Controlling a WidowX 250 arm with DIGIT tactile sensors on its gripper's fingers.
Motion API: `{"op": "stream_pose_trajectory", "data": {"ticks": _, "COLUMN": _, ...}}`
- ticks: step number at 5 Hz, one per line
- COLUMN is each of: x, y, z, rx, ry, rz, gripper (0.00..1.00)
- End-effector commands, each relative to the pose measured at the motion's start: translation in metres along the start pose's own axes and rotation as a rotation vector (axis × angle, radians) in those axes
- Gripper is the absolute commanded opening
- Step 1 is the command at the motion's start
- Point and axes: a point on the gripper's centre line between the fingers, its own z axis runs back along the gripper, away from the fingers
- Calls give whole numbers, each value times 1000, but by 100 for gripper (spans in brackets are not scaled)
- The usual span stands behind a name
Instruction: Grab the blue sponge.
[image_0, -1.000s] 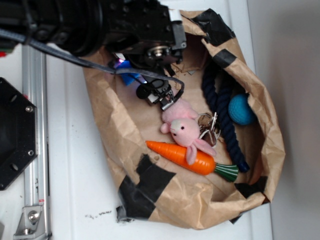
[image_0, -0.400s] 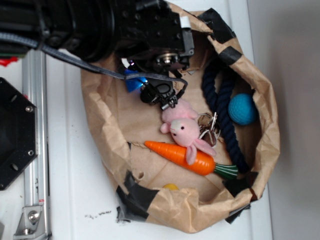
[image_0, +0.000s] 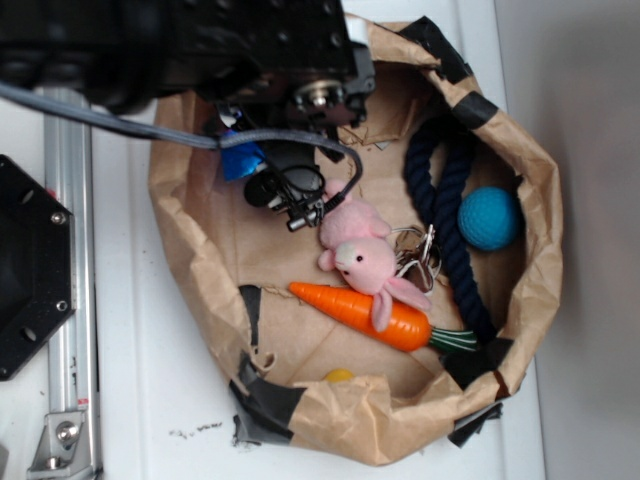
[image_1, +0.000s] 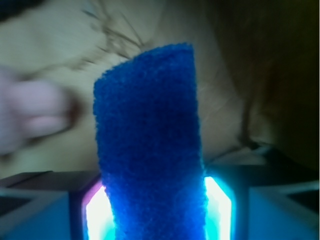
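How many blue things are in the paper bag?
3: the blue sponge held in the gripper at the bag's top left, the navy rope right of the bunny, and the teal ball beside it. The arm may hide more.

Black boxy arm, round silver screw hub, grey cable looping over front, end effector pads glowing cyan.

No legible text, label, brand, number or sign is found in either view. Nothing is printed on the crumpled brown paper bag, its black tape patches or the flat bright blue rectangular sponge, and the wrist view is blurred.
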Motion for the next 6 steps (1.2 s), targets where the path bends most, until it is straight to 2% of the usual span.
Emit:
{"op": "stream_pose_trajectory", "data": {"ticks": 1, "x": 4, "y": -63, "z": 116, "rx": -18, "ry": -70, "rz": -327, "gripper": 0}}
{"op": "stream_pose_trajectory", "data": {"ticks": 2, "x": 2, "y": -65, "z": 128, "rx": -10, "ry": -103, "rz": -321, "gripper": 0}}
{"op": "stream_pose_trajectory", "data": {"ticks": 3, "x": 3, "y": -50, "z": 124, "rx": 12, "ry": -162, "rz": -234, "gripper": 0}}
{"op": "stream_pose_trajectory", "data": {"ticks": 4, "x": 7, "y": -20, "z": 119, "rx": -55, "ry": -179, "rz": -194, "gripper": 0}}
{"op": "stream_pose_trajectory", "data": {"ticks": 6, "x": 20, "y": -25, "z": 111, "rx": -73, "ry": -151, "rz": -187, "gripper": 0}}
